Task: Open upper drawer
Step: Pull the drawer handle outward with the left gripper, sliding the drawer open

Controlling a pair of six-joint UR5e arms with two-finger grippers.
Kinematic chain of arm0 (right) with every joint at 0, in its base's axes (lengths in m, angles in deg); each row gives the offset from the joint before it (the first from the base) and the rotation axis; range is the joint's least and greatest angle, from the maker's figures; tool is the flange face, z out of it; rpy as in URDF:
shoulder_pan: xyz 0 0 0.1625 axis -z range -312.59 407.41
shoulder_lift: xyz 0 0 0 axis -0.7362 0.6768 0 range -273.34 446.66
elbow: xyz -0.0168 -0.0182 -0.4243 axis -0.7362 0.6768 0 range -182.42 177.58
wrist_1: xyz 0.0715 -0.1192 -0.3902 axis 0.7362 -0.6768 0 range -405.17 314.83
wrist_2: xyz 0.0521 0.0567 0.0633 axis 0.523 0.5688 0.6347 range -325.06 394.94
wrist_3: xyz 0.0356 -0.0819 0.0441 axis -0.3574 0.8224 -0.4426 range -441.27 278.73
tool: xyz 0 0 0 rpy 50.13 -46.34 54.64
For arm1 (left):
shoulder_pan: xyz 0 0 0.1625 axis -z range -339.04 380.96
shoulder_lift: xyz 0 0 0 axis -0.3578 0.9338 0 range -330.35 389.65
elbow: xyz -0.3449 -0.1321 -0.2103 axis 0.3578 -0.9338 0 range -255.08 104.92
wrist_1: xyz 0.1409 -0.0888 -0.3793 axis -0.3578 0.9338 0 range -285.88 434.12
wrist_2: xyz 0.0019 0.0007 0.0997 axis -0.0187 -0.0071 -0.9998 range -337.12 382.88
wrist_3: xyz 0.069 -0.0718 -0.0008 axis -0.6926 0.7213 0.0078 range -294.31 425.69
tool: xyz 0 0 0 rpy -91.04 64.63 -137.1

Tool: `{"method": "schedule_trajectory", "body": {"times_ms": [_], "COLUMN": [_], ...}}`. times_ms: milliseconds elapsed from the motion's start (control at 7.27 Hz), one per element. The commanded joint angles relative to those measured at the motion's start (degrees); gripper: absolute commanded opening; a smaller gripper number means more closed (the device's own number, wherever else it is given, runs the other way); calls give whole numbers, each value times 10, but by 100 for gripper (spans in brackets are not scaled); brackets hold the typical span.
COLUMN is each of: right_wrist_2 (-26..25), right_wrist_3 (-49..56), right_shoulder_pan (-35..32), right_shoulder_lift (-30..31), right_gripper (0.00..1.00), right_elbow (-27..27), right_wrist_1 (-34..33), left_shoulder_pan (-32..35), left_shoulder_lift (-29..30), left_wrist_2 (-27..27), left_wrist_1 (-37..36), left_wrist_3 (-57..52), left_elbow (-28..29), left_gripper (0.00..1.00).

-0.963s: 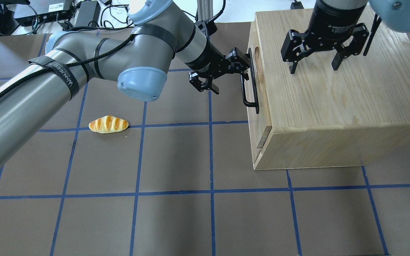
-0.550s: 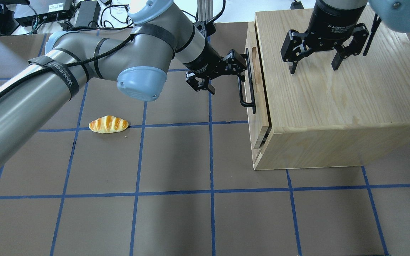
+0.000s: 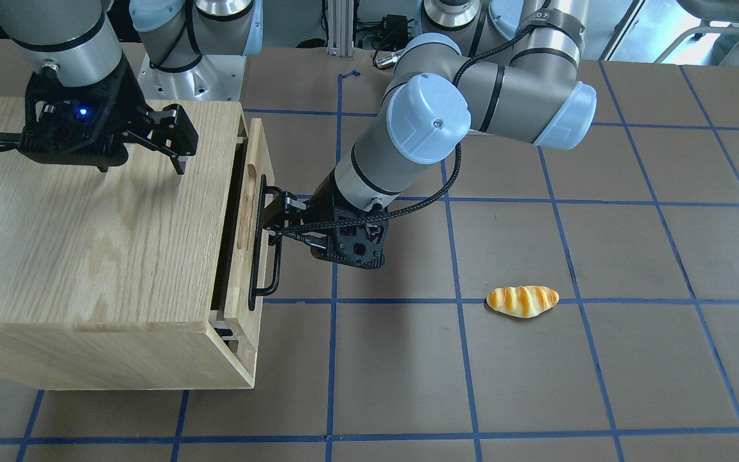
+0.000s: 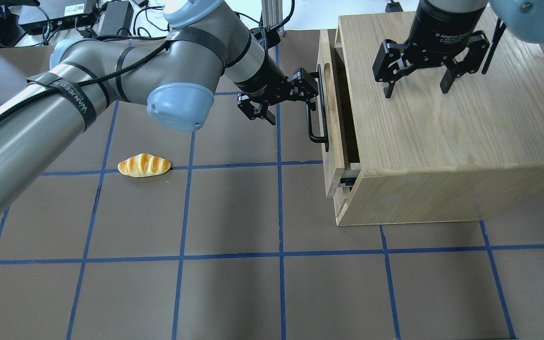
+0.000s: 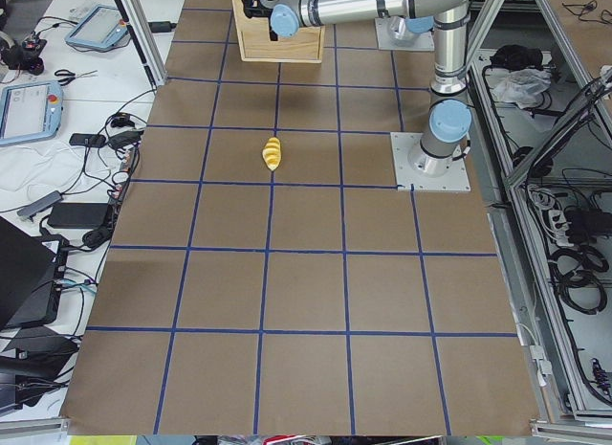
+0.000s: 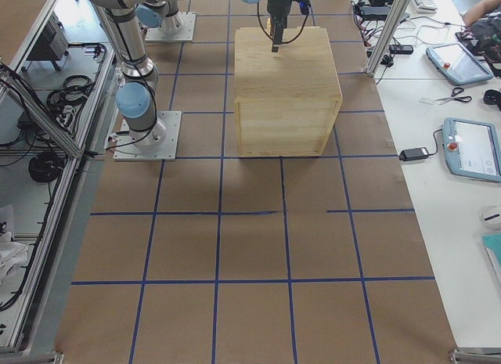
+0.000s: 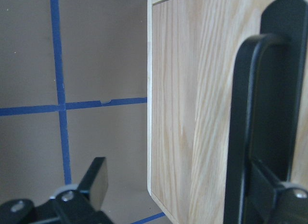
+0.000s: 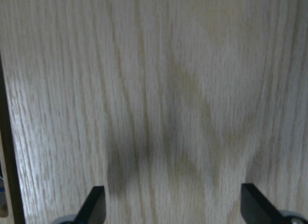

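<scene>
judging from the overhead view, the coming move is governed by one relation: the handle (image 4: 309, 123) of the upper drawer (image 4: 332, 165) runs top to bottom in the frame, right of centre in the upper half, and the drawer travel lies across it, toward frame left. the jaws of the left arm are set wide open and nothing is clamped; one finger (image 7: 269, 190) is hooked between the bar and the drawer front, while the other stands clear on the open side. the left arm is therefore the nearer one, and force is to be applied at right angles to the bar. the drawer is seen partly drawn out of the cabinet (image 4: 442, 141), a dark gap showing behind its front panel. the jaws of the right arm are spread open and empty over the cabinet top at upper right; contact with the wood cannot be confirmed.
</scene>
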State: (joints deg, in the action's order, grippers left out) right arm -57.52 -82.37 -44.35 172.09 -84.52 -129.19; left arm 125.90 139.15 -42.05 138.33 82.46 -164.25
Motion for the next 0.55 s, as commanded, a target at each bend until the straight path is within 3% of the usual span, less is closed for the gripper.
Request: {"method": "schedule_trajectory", "body": {"times_ms": [0, 412], "right_wrist_2": [0, 0], "right_wrist_3": [0, 0], "right_shoulder_pan": [0, 0], "right_shoulder_lift": [0, 0], "right_gripper": [100, 100], "right_elbow": [0, 0], "right_wrist_1": [0, 0], "left_shoulder_pan": [-22, -47], "left_shoulder_lift": [-8, -11], "left_wrist_2": [-15, -16], "left_wrist_1": [23, 51], "left_wrist_3": [-19, -55], "left_elbow": [1, -4], "left_gripper": [100, 100]}}
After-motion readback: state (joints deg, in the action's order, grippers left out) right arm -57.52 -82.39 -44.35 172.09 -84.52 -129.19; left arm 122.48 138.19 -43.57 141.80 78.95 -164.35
